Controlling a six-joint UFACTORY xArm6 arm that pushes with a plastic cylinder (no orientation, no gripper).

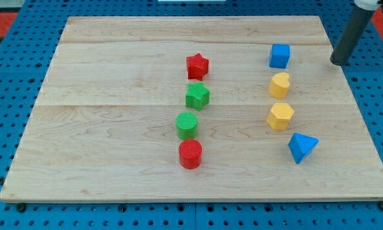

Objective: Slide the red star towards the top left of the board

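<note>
The red star (197,65) lies near the middle of the wooden board (114,76), a little above centre. My tip (339,63) is at the board's right edge near the view's top, far to the right of the red star and to the right of the blue cube (279,55). The rod rises to the view's top right corner. Nothing touches the red star except possibly the green star (197,96) just below it.
Below the green star stand a green cylinder (187,124) and a red cylinder (190,154). On the right, a yellow heart (279,84), a yellow hexagon (280,116) and a blue triangle (302,147) form a column under the blue cube.
</note>
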